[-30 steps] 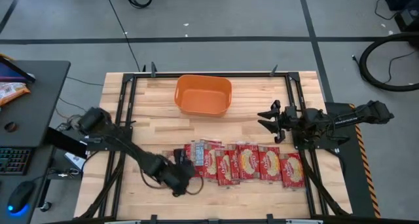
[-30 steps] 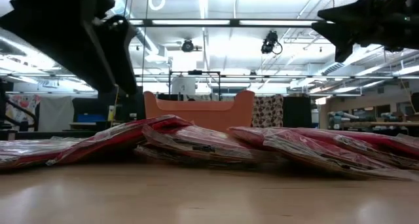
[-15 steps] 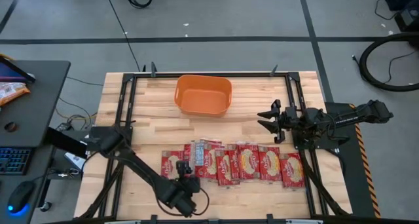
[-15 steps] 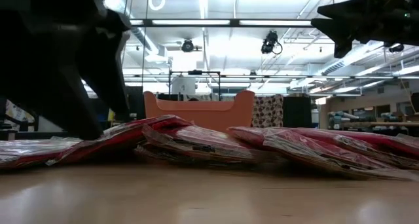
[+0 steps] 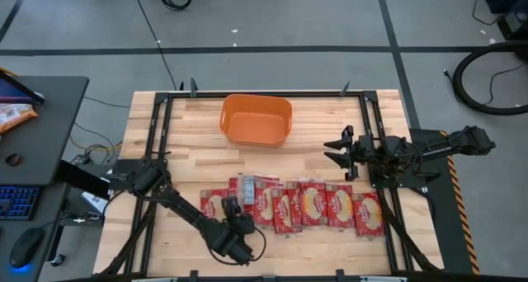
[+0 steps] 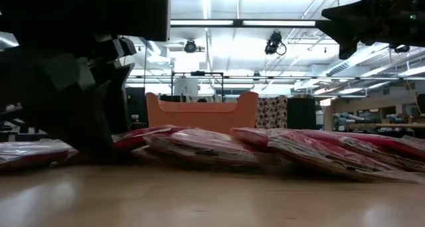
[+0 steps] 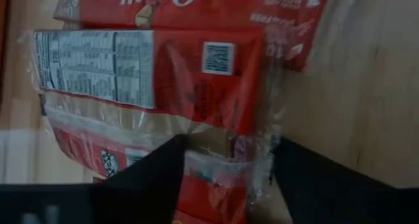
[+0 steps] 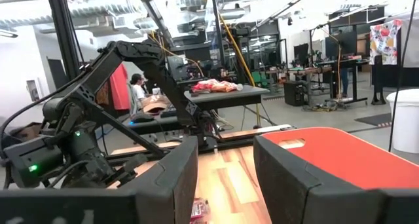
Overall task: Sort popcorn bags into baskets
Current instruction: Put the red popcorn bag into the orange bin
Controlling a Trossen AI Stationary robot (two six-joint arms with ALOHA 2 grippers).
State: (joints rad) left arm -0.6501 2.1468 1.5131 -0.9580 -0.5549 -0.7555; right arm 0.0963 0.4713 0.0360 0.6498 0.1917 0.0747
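We have our left gripper [image 5: 231, 224] low at the near-left end of the row of popcorn bags [image 5: 301, 205], jaws spread astride a bag's edge, seemingly to pinch it; contact is hard to confirm. Our right gripper [image 5: 340, 153] waits raised at the right, jaws apart. The basket [image 5: 256, 119] sits far-centre, well apart from the bags, apparently holding none.

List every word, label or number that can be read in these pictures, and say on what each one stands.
"Orville", partly cut off: white script on the red popcorn bag at the frame's edge in the left wrist view.
Nutrition table and small code square on the back of another popcorn bag: too blurred to read.
Nothing else is legible.
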